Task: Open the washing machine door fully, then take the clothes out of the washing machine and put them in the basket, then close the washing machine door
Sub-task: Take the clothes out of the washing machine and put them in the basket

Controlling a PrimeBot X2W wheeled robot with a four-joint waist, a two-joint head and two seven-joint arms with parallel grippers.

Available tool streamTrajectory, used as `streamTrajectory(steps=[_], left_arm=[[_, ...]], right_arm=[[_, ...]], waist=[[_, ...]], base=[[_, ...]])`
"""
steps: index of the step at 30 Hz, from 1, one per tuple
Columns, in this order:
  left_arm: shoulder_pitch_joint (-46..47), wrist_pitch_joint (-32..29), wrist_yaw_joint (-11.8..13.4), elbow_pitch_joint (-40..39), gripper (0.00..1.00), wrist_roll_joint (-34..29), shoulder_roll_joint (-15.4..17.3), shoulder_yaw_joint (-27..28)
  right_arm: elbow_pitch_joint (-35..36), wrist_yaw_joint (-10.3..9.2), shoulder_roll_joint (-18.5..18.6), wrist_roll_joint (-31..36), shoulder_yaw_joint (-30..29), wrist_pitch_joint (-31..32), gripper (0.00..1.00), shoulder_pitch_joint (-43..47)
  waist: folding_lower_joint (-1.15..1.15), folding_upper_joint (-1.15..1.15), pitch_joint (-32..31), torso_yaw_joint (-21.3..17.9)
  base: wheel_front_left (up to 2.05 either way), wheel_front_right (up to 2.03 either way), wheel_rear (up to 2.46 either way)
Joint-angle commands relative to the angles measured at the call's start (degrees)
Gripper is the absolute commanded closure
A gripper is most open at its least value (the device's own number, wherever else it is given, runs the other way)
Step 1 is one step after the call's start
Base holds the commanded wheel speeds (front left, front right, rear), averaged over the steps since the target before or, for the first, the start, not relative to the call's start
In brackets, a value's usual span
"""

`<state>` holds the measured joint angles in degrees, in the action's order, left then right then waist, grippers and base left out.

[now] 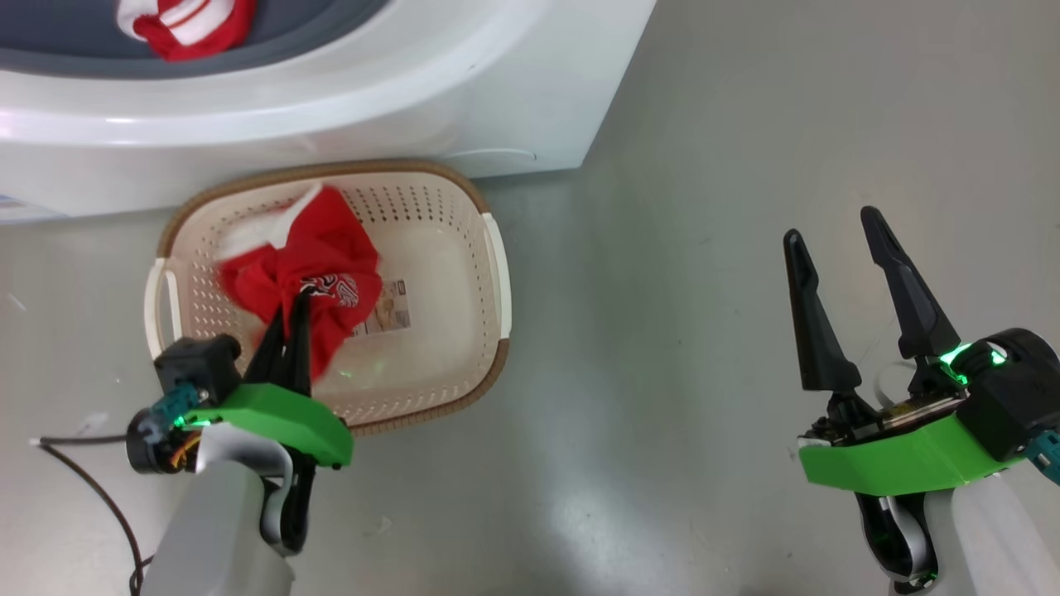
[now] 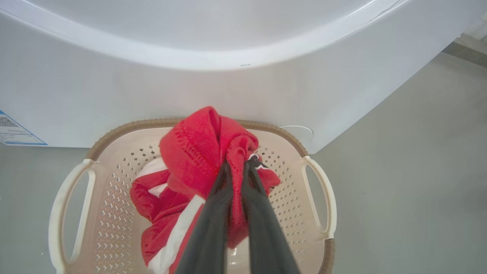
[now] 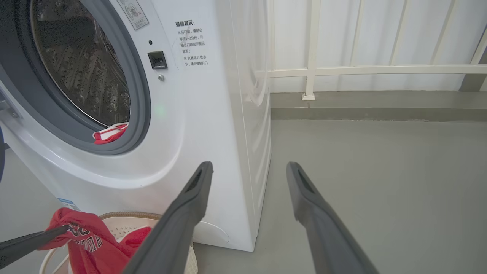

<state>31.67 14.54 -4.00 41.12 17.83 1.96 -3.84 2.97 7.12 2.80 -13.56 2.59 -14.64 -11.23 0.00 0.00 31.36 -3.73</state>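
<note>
Floor: smooth grey coating with faint scuffs and a soft pale glare patch low in the head view.

Far side, right wrist view: white ribbed wall behind a cream railing of upright bars and one horizontal rail. A post foot stands on a raised grey kerb running along the wall base.

Thin black cable loops out from the left arm's wrist at the head view's lower left.

Light is even and diffuse.

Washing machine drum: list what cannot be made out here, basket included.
- Head view: big white washing machine, drum cut off by the top edge beyond one red-and-white garment.
- Left wrist view: cream perforated plastic basket, floor covered by the red jersey in the left gripper.
</note>
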Motion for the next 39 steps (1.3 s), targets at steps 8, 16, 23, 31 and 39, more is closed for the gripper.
streamTrajectory(steps=[8, 16, 23, 31, 39], left_arm=[[6.8, 0.46, 0.71, 12.65, 1.0, 0.73, 0.92, 1.54], [12.2, 0.46, 1.01, 24.25, 1.0, 1.43, 1.41, 2.99], [14.82, 0.46, 1.13, 29.17, 0.0, 1.93, 2.63, 3.47], [14.52, 0.46, 1.29, 30.43, 0.0, 1.64, 2.87, 2.95], [11.03, 0.46, 1.96, 27.3, 0.0, 1.79, 2.5, 3.53]], right_arm=[[1.67, 0.36, 0.08, 0.47, 2.07, -0.36, 0.0, -1.8], [1.65, 0.36, 0.08, 0.41, 2.56, -0.36, 0.0, -2.72], [1.94, 0.36, 0.08, 0.26, 2.74, -0.36, 0.0, -3.25], [1.32, 0.36, 0.08, 0.16, 2.88, -0.36, 0.0, -3.11], [-0.02, 0.36, 0.08, 0.89, 3.77, -0.36, 0.0, -2.35]], waist=[[0.0, 0.0, 4.48, -0.46], [0.0, 0.0, 7.54, -1.71], [0.0, 0.0, 8.95, -3.24], [0.0, 0.0, 7.32, -3.12], [0.0, 0.0, 3.12, -2.08]], base=[[0.0, 0.0, 0.0], [0.0, 0.0, 0.0], [0.0, 0.0, 0.0], [0.0, 0.0, 0.0], [0.0, 0.0, 0.0]])
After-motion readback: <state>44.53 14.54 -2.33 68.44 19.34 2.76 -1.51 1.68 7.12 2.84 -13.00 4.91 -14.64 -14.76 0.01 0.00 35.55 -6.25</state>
